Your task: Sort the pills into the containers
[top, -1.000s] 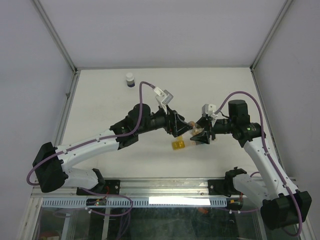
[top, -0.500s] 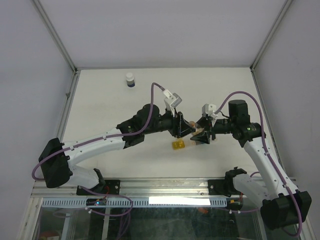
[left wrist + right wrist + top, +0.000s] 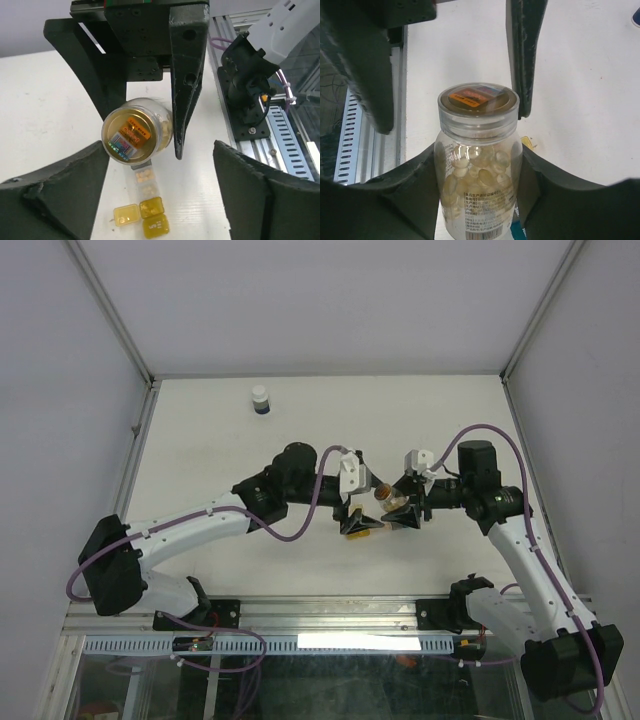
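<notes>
From above, the 2 black grippers meet in the middle of the flat white worktop [image 3: 200,440]. The right gripper [image 3: 403,512] is closed on a clear plastic jar with an orange and gold lid [image 3: 383,496]. The left gripper [image 3: 360,523] hangs just beside it. A small white bottle with a dark blue band [image 3: 260,400] stands at the back, well apart from both.

In the left wrist view, the left gripper's 2 fingers stand wide apart and hold nothing. The jar sits between the right gripper's fingers, with its lid facing the camera. Below it, on the worktop, lies a row of small see-through plastic boxes [image 3: 151,206]. There are 2 clear ones with pale pills [image 3: 145,176] inside, then yellow ones at the near end.

In the right wrist view, the right gripper's fingers press on both sides of the jar, which is full of pale yellow pills. The left gripper's fingers stand on each side beyond the lid. A bit of yellow box and a bit of teal box peek out by the jar.
</notes>
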### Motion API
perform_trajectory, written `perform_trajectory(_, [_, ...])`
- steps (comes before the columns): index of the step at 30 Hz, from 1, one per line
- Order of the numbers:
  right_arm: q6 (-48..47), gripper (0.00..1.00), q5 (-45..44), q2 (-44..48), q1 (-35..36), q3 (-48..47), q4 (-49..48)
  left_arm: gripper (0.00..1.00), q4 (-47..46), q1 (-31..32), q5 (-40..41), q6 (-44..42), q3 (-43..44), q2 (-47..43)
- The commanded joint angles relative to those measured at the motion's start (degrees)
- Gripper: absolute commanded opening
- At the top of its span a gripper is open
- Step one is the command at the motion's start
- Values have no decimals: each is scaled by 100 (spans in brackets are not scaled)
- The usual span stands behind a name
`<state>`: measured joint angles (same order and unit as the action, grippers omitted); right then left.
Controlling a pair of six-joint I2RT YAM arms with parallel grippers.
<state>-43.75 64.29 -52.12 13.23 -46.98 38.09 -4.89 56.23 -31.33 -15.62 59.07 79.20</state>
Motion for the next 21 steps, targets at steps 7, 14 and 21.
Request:
perform_trajectory(7, [7, 0, 171, 123, 17, -148, -254, 99, -2935, -433, 1060, 3255, -1511, -1300])
perform_trajectory(14, [-8, 0, 165, 122, 49, -139, -241, 89, -1040, 392, 2839, 3423, -579, -1095])
perform_trajectory(21, [7, 0, 152, 107, 54, -146, -259, 77, -135, 620, 3019, 3262, 157, -520])
